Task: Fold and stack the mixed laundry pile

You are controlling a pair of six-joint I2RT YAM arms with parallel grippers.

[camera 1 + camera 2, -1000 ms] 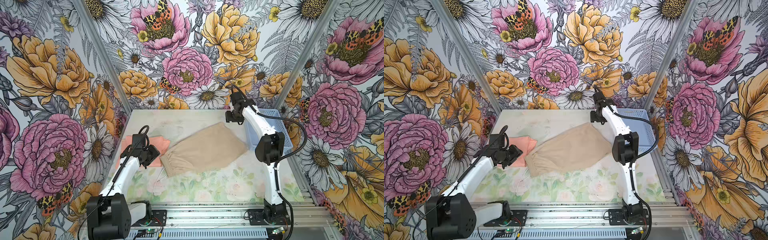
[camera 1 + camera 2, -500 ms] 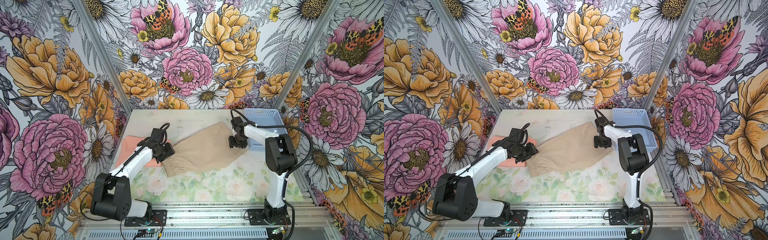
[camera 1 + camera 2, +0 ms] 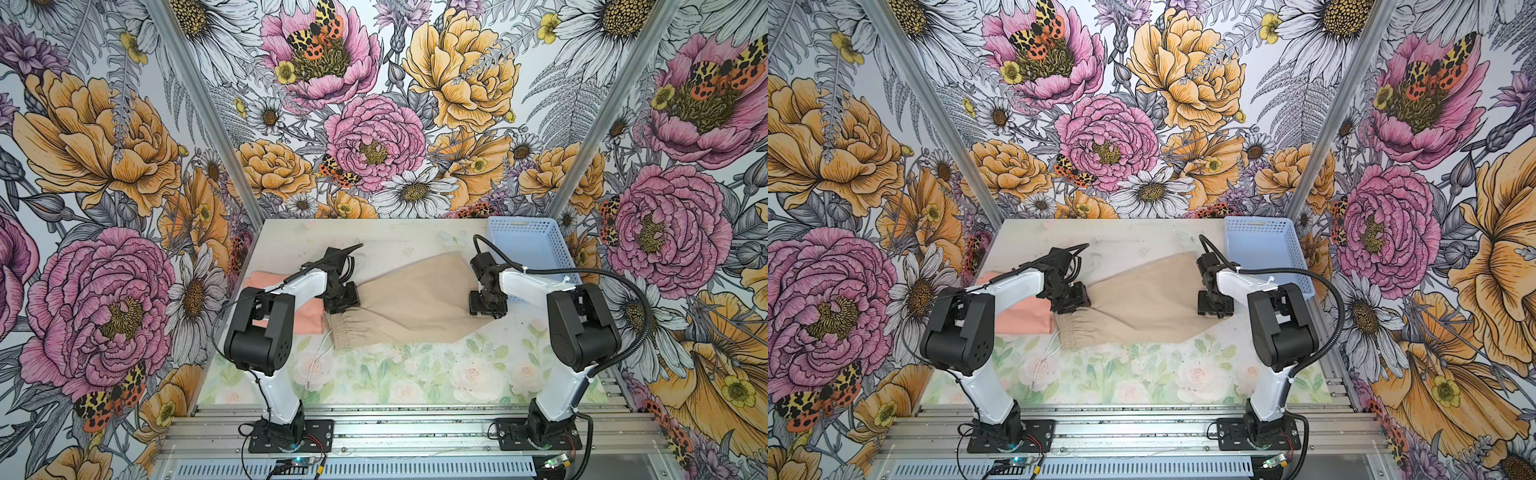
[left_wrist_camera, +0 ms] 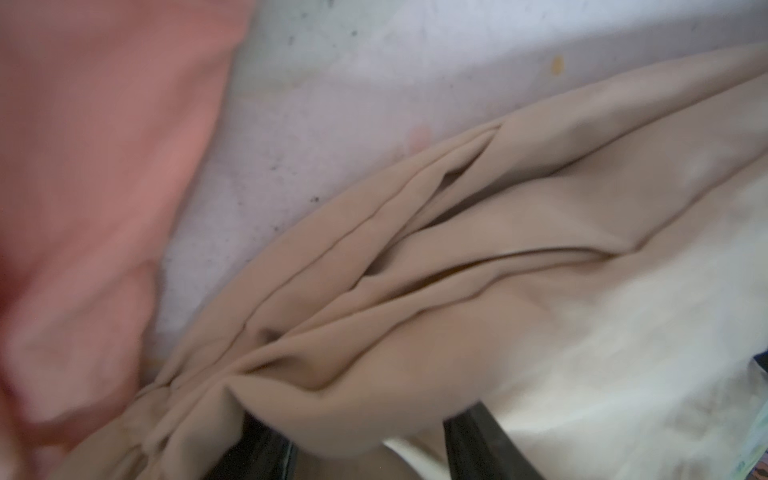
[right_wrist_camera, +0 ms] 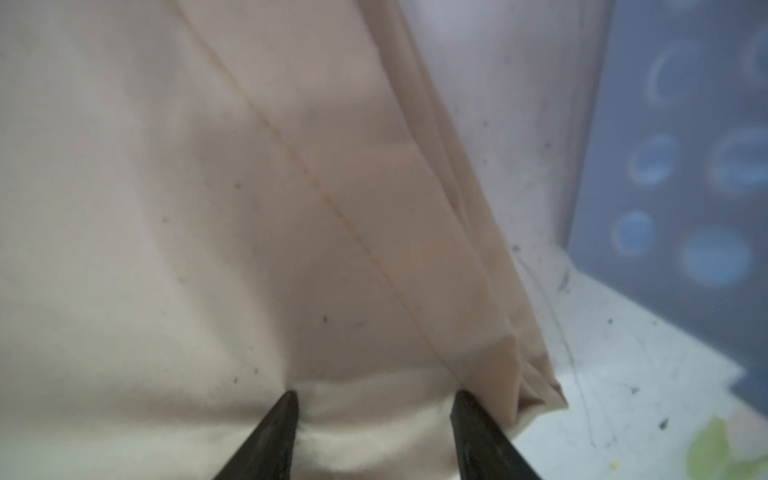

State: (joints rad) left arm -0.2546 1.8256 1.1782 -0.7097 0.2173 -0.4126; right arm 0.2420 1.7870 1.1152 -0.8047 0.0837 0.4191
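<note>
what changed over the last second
The left gripper swung from over the folded peach-pink T-shirt across to the waistband end of the beige shorts; the right gripper came down and forward onto their leg end. Both jaws stand apart on the cloth. Shorts, T-shirt and light blue perforated basket stayed put.

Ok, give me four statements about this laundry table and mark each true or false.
1. The shorts lie spread on the table. True.
2. The T-shirt is in the basket. False: it lies on the table beside the waistband.
3. The right gripper is on the shorts, jaws apart. True.
4. The left gripper is at the basket. False: it is at the waistband.
</note>
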